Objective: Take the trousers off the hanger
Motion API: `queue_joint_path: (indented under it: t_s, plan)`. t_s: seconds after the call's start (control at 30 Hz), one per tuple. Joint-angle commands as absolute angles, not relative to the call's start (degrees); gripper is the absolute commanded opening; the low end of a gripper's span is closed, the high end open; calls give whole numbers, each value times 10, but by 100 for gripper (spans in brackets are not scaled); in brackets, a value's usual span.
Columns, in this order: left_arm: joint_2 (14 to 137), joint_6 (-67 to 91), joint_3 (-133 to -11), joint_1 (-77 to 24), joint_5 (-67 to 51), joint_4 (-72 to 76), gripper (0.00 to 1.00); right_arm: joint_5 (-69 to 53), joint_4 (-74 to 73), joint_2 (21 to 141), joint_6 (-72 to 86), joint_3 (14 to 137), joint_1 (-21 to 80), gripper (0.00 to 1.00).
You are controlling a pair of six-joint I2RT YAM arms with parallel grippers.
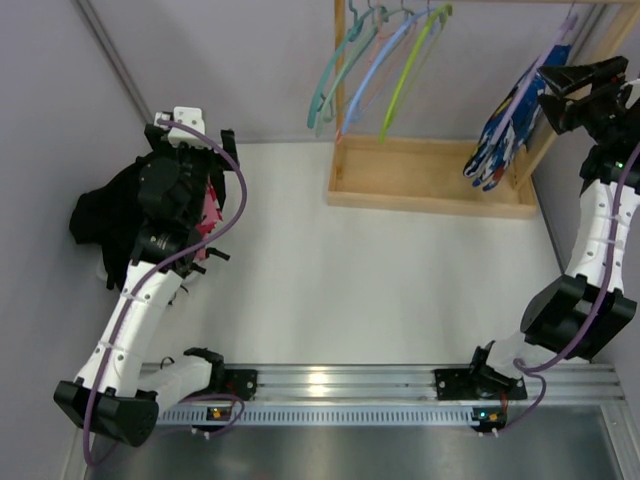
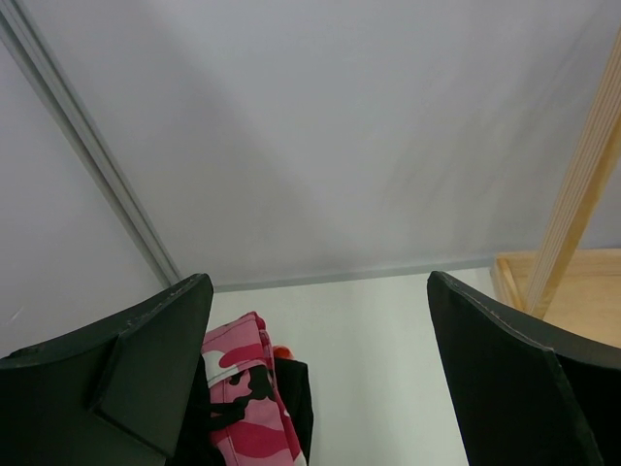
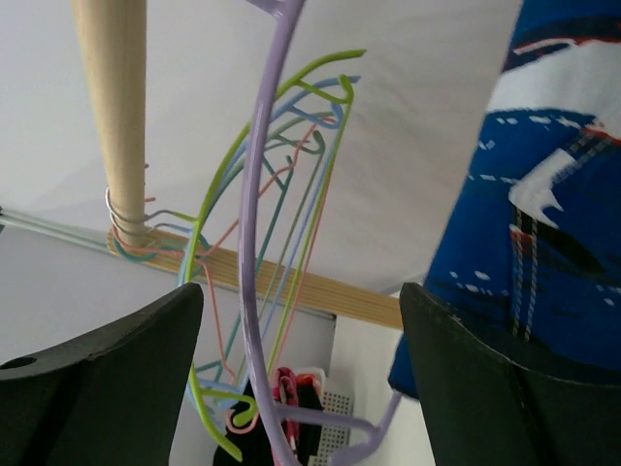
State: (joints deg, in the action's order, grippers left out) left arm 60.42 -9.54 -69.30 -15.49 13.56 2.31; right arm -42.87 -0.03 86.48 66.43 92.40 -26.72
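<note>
Jaws on both arms are wide open and hold nothing. The purple hanger point(image 3: 254, 194) runs between the right gripper point(image 3: 301, 286) fingers, with the blue trousers point(image 1: 505, 135) hanging on it. The left gripper point(image 2: 318, 277) is over the pink trousers point(image 2: 243, 388) and black trousers point(image 1: 105, 215). More hangers point(image 1: 375, 70) hang nearby.

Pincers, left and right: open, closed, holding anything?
Left pincer: open, empty.
Right pincer: open, thin purple wire hanger between its fingers, not gripped.

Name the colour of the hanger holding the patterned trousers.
Lilac hanger, clearest in the right wrist view.
</note>
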Motion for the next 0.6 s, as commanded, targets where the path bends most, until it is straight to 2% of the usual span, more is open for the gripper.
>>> queue_joint_path:
  t_s: [0.0,0.13,0.23,0.33,0.37,0.47,0.53,0.57]
  plan:
    - [602,-107,-698,-158,143,34,99,-417,101,885,695,983,-240,83]
    - [600,-112,-690,-158,150,34,99,-422,127,940,708,1047,-215,81]
    - [600,-111,-688,-158,150,33,99,-411,133,963,699,1078,-199,73]
    - [603,-112,-689,-158,153,33,99,-406,142,977,703,1092,-187,55]
    - [603,-112,-689,-158,156,33,99,-404,148,976,708,1091,-185,42]
    - [605,-115,-686,-157,159,33,99,-403,179,963,711,1082,-177,22]
    - [605,-112,-684,-158,153,33,99,-405,192,955,719,1080,-176,13]
    - [606,-111,-685,-158,152,33,99,-407,197,954,727,1082,-176,2]
